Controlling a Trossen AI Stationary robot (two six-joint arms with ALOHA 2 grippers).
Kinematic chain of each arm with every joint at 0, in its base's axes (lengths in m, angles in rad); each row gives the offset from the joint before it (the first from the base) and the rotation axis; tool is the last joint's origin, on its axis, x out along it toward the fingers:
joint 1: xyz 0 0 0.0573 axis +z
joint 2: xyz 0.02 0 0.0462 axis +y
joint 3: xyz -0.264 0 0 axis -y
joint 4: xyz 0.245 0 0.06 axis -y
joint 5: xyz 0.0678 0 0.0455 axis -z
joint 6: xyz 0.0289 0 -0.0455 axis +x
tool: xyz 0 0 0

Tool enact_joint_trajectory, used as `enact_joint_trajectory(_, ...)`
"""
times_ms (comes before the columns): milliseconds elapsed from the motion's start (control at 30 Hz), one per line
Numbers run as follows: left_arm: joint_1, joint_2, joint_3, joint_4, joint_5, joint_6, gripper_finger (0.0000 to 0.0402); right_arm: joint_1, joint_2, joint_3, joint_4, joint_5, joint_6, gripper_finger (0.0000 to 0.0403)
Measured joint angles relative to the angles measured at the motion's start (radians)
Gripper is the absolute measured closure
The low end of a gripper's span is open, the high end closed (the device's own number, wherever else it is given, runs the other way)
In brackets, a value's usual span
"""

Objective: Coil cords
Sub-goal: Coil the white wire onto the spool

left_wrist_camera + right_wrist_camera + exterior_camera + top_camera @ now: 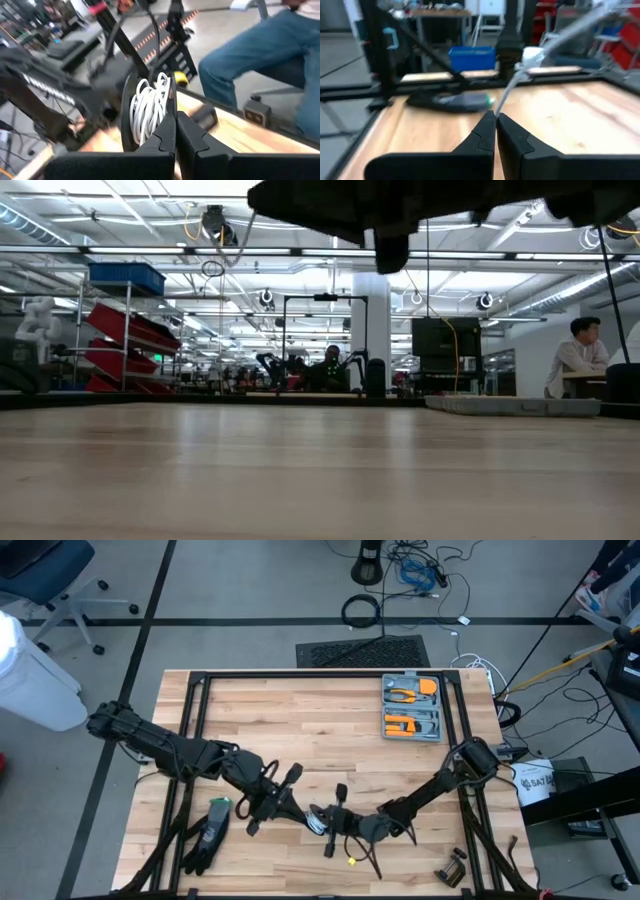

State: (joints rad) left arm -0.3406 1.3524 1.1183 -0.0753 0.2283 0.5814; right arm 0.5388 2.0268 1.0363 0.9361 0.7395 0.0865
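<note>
Toward the table's (300, 710) front-left corner lies a black glove (207, 838). Right of it, near the front edge's middle, the left gripper (175, 117) has its fingers pressed together on the cords (148, 104) — a white coil wound on a dark spool, held above the wood. Just beside it, the right gripper (495, 117) is pinched tight on a strand of white cord (512, 82). An orange-and-grey tool case (412, 707) sits toward the back-right corner.

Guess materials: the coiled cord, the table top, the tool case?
Cord: likely plastic-jacketed wire, smooth white, bends into tight loops, pinched in the shut left gripper.
Table top: looks like wood, light, visible plank seams.
Tool case: probably moulded plastic, grey, holding orange-handled tools.
</note>
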Motion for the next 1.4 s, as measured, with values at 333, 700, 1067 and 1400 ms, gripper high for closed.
enact_joint_trajectory(333,0.03,-0.004,0.0,-0.058,-0.001,-0.081,0.0401,0.113,-0.161,0.0,-0.368,-0.012,0.186,0.0402)
enact_joint_trajectory(700,0.075,-0.004,0.0,-0.145,-0.003,-0.189,0.0401,0.206,-0.299,0.0,-0.528,-0.013,0.22,0.0403)
enact_joint_trajectory(1067,0.079,0.012,0.0,-0.185,0.081,-0.285,0.0401,0.209,-0.415,0.0,-0.528,-0.01,0.039,0.0403)
enact_joint_trajectory(1400,0.08,0.096,0.0,-0.138,0.216,-0.288,0.0401,0.147,-0.433,0.0,-0.531,-0.013,-0.091,0.0403)
